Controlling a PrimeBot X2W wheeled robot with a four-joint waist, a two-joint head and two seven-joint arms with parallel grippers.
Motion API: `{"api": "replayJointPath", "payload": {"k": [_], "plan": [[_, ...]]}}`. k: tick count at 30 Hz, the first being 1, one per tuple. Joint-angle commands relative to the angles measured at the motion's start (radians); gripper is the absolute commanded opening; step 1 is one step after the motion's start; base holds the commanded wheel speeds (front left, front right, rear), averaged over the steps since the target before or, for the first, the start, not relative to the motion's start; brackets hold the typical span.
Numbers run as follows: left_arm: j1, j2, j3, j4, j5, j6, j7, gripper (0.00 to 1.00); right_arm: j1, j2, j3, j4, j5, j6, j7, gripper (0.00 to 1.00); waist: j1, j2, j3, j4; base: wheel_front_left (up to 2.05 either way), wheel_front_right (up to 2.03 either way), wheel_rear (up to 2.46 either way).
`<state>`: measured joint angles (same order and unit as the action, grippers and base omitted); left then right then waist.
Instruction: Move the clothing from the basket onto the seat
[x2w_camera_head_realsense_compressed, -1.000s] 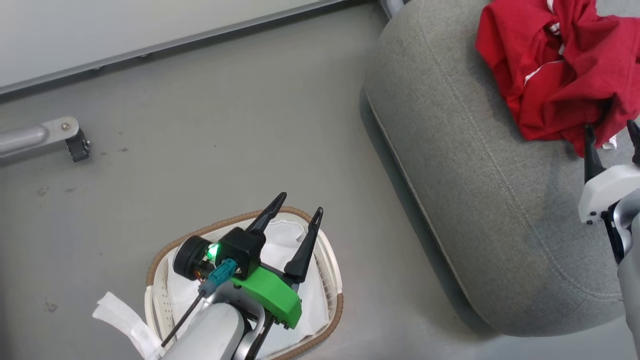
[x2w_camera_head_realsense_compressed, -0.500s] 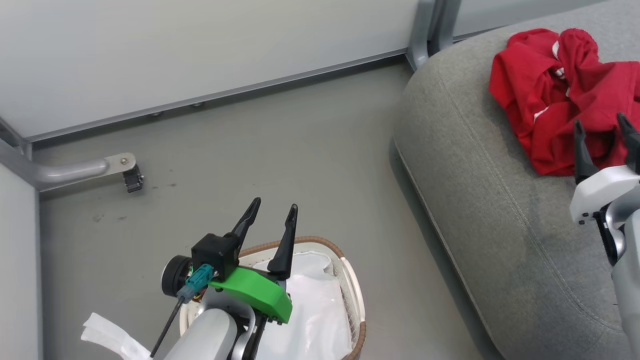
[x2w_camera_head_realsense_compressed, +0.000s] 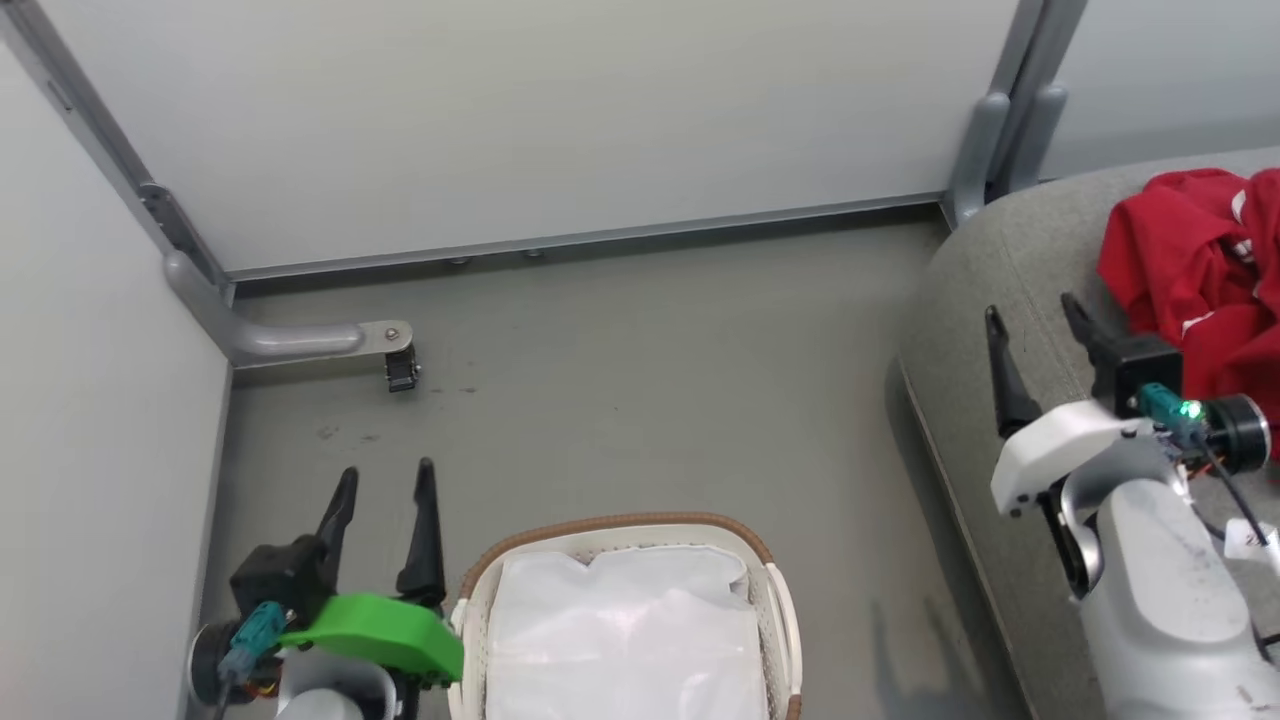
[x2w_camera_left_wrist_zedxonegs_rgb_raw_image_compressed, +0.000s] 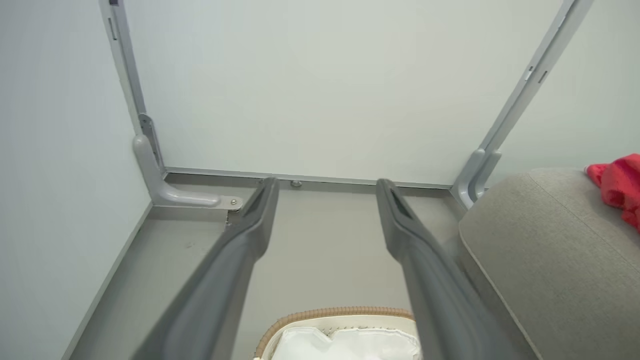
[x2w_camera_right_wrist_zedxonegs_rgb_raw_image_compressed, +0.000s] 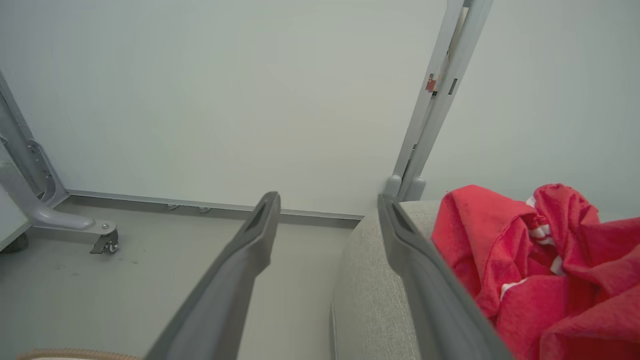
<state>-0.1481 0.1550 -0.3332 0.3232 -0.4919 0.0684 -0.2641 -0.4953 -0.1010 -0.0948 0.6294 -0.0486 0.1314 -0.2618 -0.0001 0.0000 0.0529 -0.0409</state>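
Grey floor (x2w_camera_head_realsense_compressed: 650, 380) runs from white wall (x2w_camera_head_realsense_compressed: 560, 120) to the seat (x2w_camera_head_realsense_compressed: 1040, 230)

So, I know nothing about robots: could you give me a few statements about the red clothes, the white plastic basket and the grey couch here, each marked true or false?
1. The red sports clothing with white trim lies on the large grey fabric couch seat. True.
2. The oval white plastic basket with the brown woven rim holds a red garment. False: only its white fabric liner shows inside.
3. The left gripper is shut on a garment. False: it is open and holds nothing, beside the basket.
4. The right gripper is open, with nothing between its fingers. True.
5. The basket stands on the seat. False: it stands on the grey floor.
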Motion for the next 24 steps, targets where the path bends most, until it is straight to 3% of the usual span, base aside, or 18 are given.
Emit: {"api": "replayJointPath", "payload": {"k": [1, 8, 16, 24], "plan": [[0.038, 0.010, 0.023, -0.013, 0.004, 0.008, 0.000, 1.00, 0.047, 0.014, 0.003, -0.019, 0.007, -0.001, -0.004, 1.00, 0.0001, 0.0000, -0.042, 0.049, 0.00, 0.00, 0.00], [0.205, -0.007, 0.129, -0.080, 0.025, 0.008, 0.000, 1.00, 0.250, 0.049, 0.043, -0.174, 0.102, -0.001, -0.004, 1.00, 0.0001, 0.0000, -0.071, 0.070, 0.00, 0.00, 0.00], [0.273, -0.032, 0.151, -0.097, 0.047, -0.012, 0.000, 1.00, 0.404, 0.048, 0.075, -0.287, 0.197, -0.001, -0.004, 1.00, 0.0001, 0.0000, -0.095, 0.065, 0.00, 0.00, 0.00], [0.273, -0.039, 0.158, -0.096, 0.065, -0.021, 0.000, 1.00, 0.449, 0.049, 0.093, -0.307, 0.196, -0.001, -0.004, 1.00, 0.0001, 0.0000, -0.104, 0.051, 0.00, 0.00, 0.00]]}}
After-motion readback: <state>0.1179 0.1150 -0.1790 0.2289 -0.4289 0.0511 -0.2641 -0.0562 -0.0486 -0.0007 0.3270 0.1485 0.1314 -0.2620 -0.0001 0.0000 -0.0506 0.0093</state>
